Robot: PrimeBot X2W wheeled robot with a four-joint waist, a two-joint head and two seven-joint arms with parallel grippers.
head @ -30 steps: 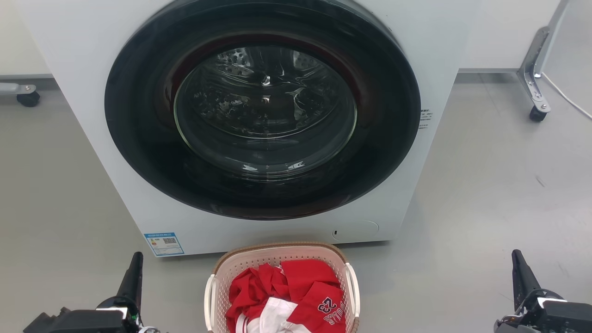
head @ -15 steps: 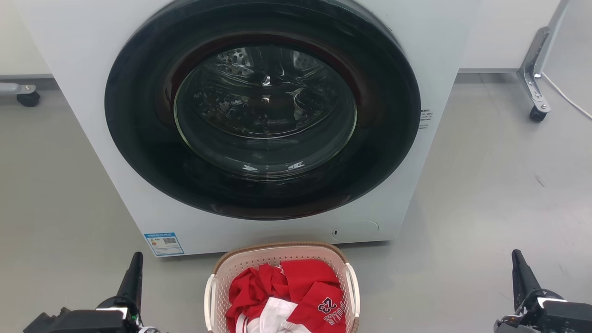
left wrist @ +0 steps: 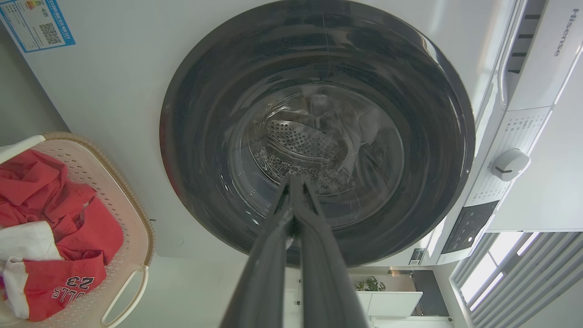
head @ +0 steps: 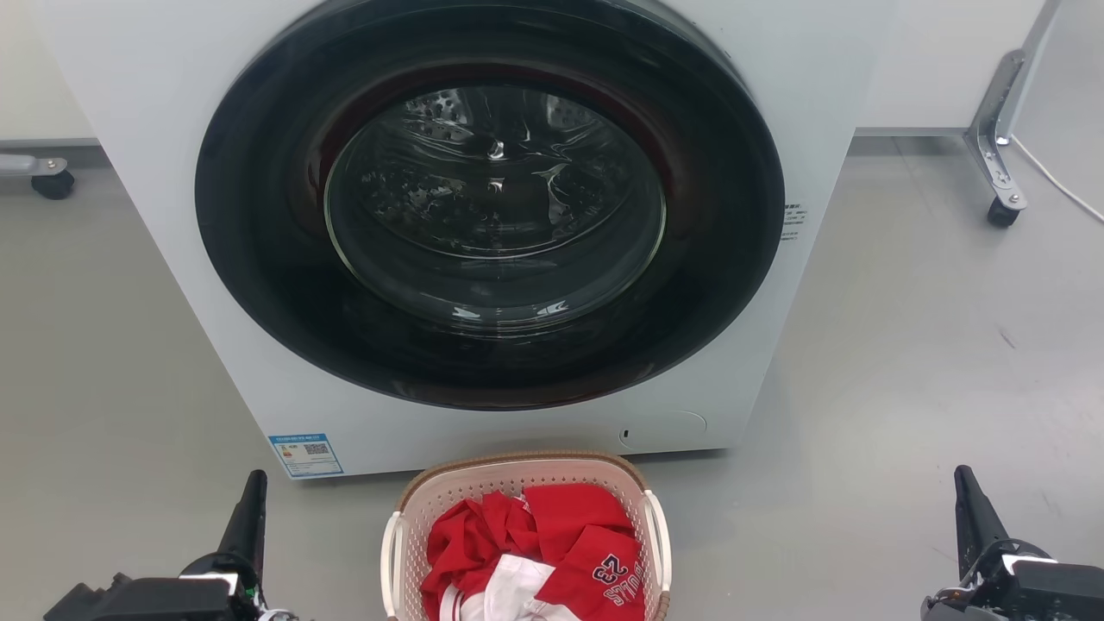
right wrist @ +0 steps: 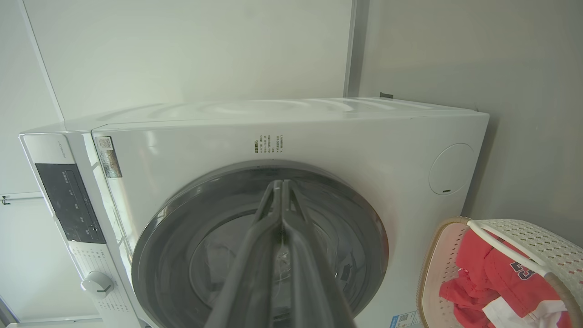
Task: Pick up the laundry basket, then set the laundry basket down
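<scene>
The laundry basket [head: 431,504] sits on the grey floor just in front of the washing machine, at the bottom centre of the head view. It is cream-white and perforated, with a brown woven rim and white loop handles on both sides, and holds red and white clothes. The basket [left wrist: 132,214] lies at the left of the left wrist view, and the basket [right wrist: 524,234] at the lower right of the right wrist view. My left gripper [head: 254,483] is shut, well to the basket's left. My right gripper [head: 963,479] is shut, far to its right. Both hold nothing.
A white front-loading washing machine [head: 147,129] with a closed dark round door [head: 492,198] stands right behind the basket. A caster [head: 53,183] sits at the far left and a metal frame leg on a wheel [head: 1000,207] at the far right. Grey floor lies on both sides.
</scene>
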